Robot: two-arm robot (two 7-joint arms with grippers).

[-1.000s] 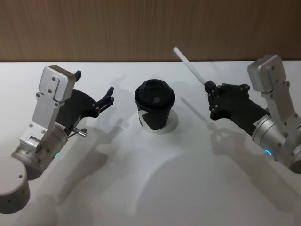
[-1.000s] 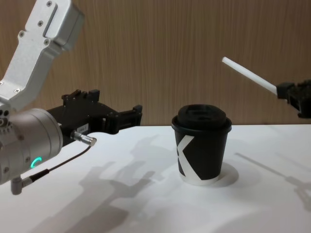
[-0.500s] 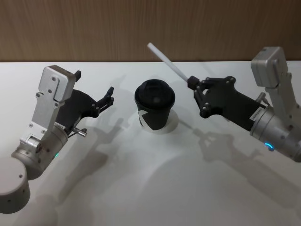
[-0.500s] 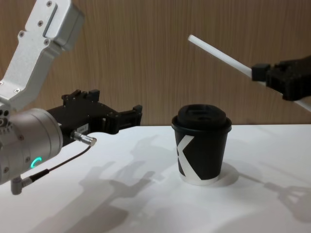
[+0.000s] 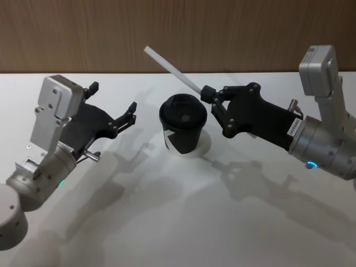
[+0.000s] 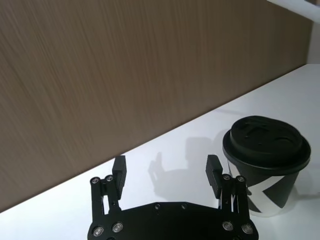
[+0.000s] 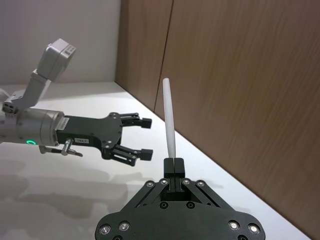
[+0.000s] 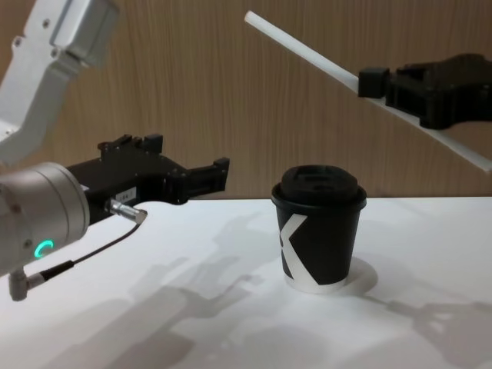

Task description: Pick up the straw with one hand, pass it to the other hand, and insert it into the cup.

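The white straw is held aloft at a slant, its free end pointing up and toward my left side. My right gripper is shut on it just right of and above the cup. In the chest view the straw crosses high over the cup, with the right gripper clamped near its middle. The right wrist view shows the straw rising from the right gripper. The black lidded cup stands upright mid-table. My left gripper hovers open left of the cup, empty.
The white table has free room in front of the cup and on both sides. A brown wooden wall runs along its far edge. The left wrist view has the cup just beyond the open left gripper.
My right gripper has carried the straw left and upward, from the table's right side to just over the cup. The left arm has shifted only slightly, still open.
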